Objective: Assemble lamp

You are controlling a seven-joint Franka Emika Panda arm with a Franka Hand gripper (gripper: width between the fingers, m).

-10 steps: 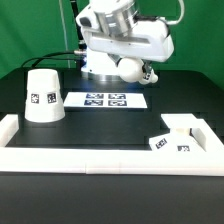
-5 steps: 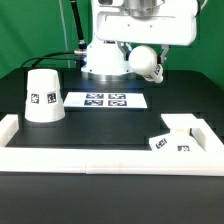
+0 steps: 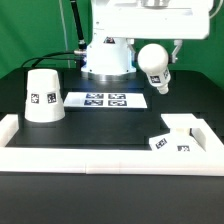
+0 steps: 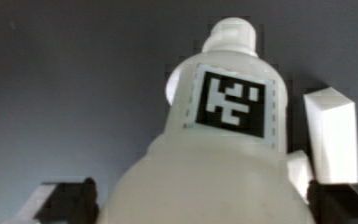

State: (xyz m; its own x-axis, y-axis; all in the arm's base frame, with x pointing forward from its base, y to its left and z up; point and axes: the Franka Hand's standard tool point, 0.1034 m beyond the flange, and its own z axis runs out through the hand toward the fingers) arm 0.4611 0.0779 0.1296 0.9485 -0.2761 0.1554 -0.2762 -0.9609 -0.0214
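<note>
My gripper point(image 3: 153, 52) is shut on the white bulb point(image 3: 152, 64) and holds it high above the table, to the right of the marker board. The bulb's stem points down toward the exterior view's right. In the wrist view the bulb point(image 4: 229, 110) fills the picture, its square tag facing the camera, and the gripper point(image 4: 202, 205) clamps its wide end between dark fingers point(image 4: 66, 200). The cone-shaped shade point(image 3: 42, 95) stands on the table at the exterior view's left. The small square base block point(image 3: 172, 141) lies at the front right, against the rail.
The marker board point(image 3: 105, 100) lies flat in the middle of the black table. White border rails run along the front point(image 3: 100, 158), the left point(image 3: 8, 128) and the right corner point(image 3: 208, 140). The arm's white base point(image 3: 105, 60) stands behind the marker board.
The gripper has risen and moved toward the exterior view's right with the bulb in it. The shade and the base block have not moved.
</note>
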